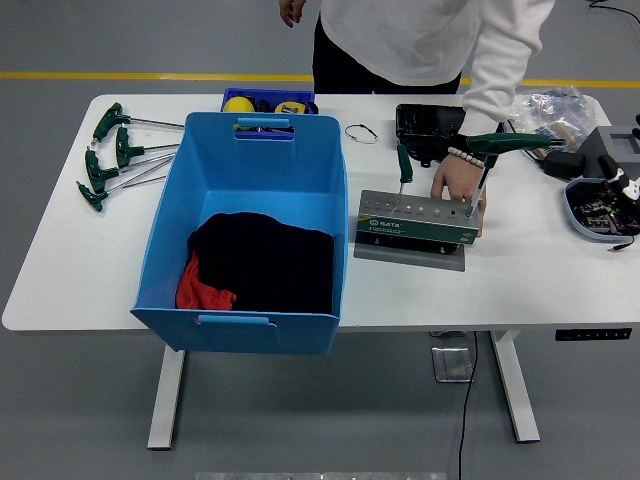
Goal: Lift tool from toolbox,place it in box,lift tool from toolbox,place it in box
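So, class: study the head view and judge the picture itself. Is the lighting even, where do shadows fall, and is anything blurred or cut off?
Head view: lighting is soft and even, without harsh glare on the white table; the blue bin is dark inside around the black cloth; focus is sharp overall; the person's hand on the tool holder looks only slightly soft; the person is cropped at the top.

I am looking through the single head view, sitting high on my side and facing forward and down. It is standing well back, taking in the whole white tabletop (520, 280), its legs, grey floor, and a yellow floor line (130, 76) running beyond.
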